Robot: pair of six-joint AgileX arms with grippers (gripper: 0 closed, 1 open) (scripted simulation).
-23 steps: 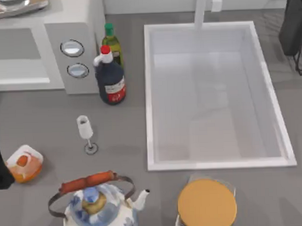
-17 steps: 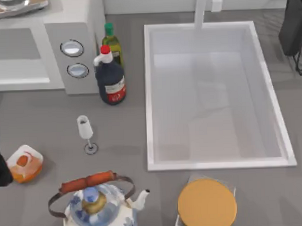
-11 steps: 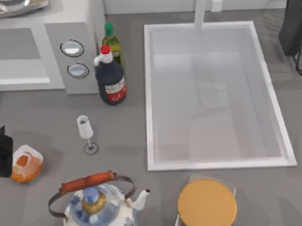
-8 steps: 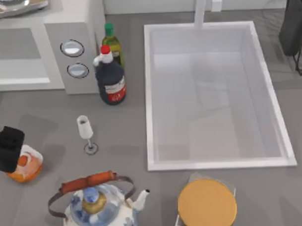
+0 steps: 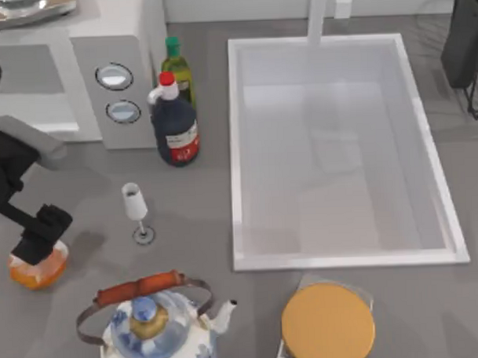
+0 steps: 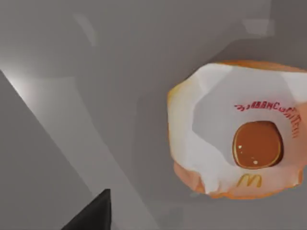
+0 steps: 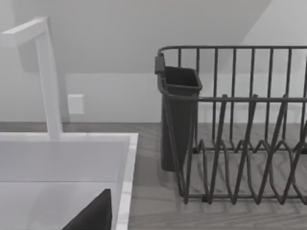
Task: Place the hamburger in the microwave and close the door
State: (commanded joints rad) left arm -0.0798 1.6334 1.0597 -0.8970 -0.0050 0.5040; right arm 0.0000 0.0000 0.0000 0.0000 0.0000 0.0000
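The hamburger (image 5: 34, 273), a small orange bun in a white wrapper, lies on the grey counter near the left edge. My left gripper (image 5: 39, 235) hangs right over it and covers its far part. In the left wrist view the hamburger (image 6: 240, 143) sits close below the camera, off to one side. The microwave (image 5: 117, 73) stands at the back left with two dials on its grey panel. Left of the panel is a grey area in a white rim; I cannot tell whether that is the cavity or the door. My right arm (image 5: 463, 37) is out of the top view.
A blue-and-white kettle (image 5: 154, 331) stands just right of the hamburger, with a small goblet (image 5: 136, 210) behind it. A dark bottle (image 5: 174, 126) and a green bottle (image 5: 176, 67) stand just right of the microwave. The sink (image 5: 236, 148), a yellow-orange disc (image 5: 328, 323) and a dish rack (image 7: 240, 120) lie to the right.
My left arm has swung in from the left edge, and its gripper has moved over the hamburger. The hamburger stays about where it was. The right arm has not moved.
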